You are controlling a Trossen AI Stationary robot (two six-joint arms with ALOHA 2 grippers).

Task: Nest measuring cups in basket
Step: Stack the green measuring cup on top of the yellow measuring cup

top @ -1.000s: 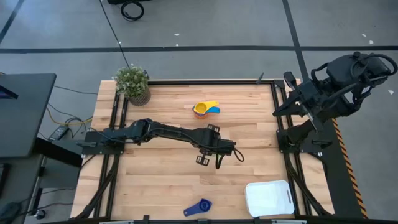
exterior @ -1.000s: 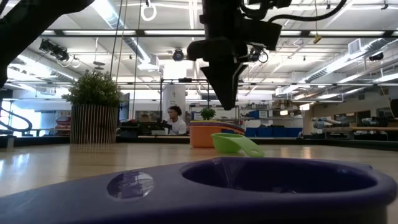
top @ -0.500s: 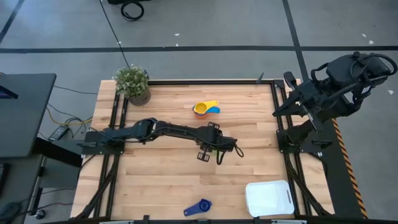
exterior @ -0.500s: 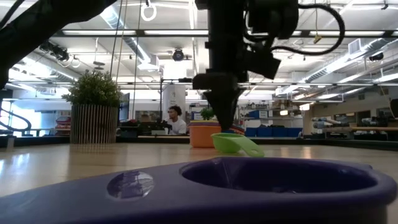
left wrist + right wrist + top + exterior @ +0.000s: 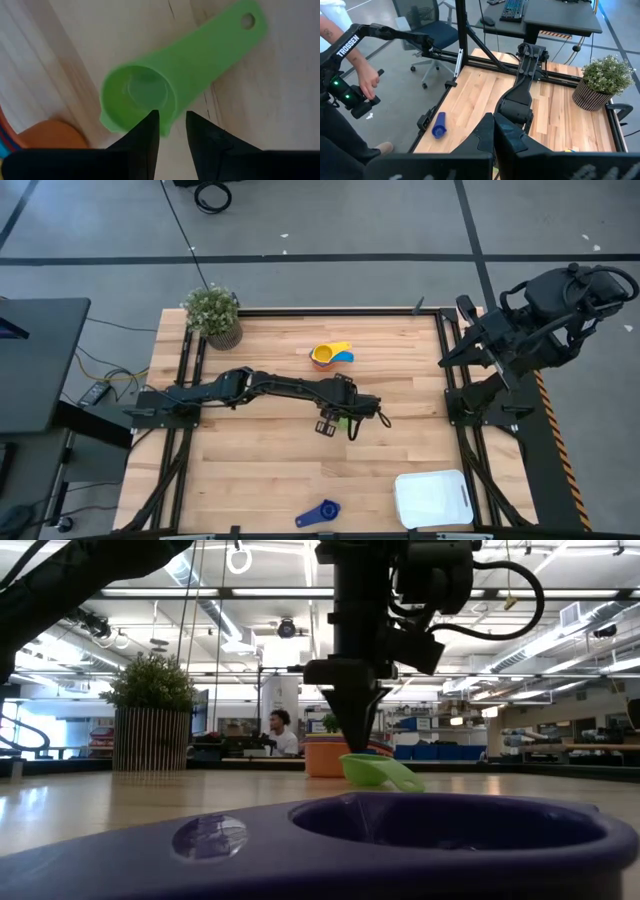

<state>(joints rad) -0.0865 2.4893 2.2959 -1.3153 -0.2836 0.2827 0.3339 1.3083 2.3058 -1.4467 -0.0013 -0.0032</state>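
— Measuring cups were scattered, tbh. Green cup (image 5: 150, 85) lay on its side mid-table, w/ the left gripper (image 5: 337, 423) right over it, pointing down.

— Was the claw pinching it?

— No. Fingers (image 5: 142, 140) stood a bit apart, one on each side of the cup's rim, the gap btw them showing bare wood. Not clamped on anything that I could see.

— And the others?

— Orange cup (image 5: 322, 357) sat farther back, w/ a yellow one (image 5: 334, 348) and a light blue one (image 5: 345, 357) stacked in or on it; couldn't tell the exact order. Dark blue cup (image 5: 319, 514) was alone at the near edge, well apart from the rest, handle toward the left arm's side.

— What about the basket?

— Basket (image 5: 432, 498) sat in the near corner on the right arm's side. White, nothing in it afaict. No cup near it except the dark blue one, and that was still a fair way off.

— Anything in the way?

— Not really. Potted plant (image 5: 213, 313) stood in the far corner on the left arm's side, clear of the arm. Right gripper (image 5: 494, 131) was parked up off the table's right edge, fingers pressed together.

— People?

— One person (image 5: 340, 85) beside the table holding a dark handheld device (image 5: 359, 106), an office chair (image 5: 427, 35) behind them, and another person (image 5: 284, 733) seated far back in the room.
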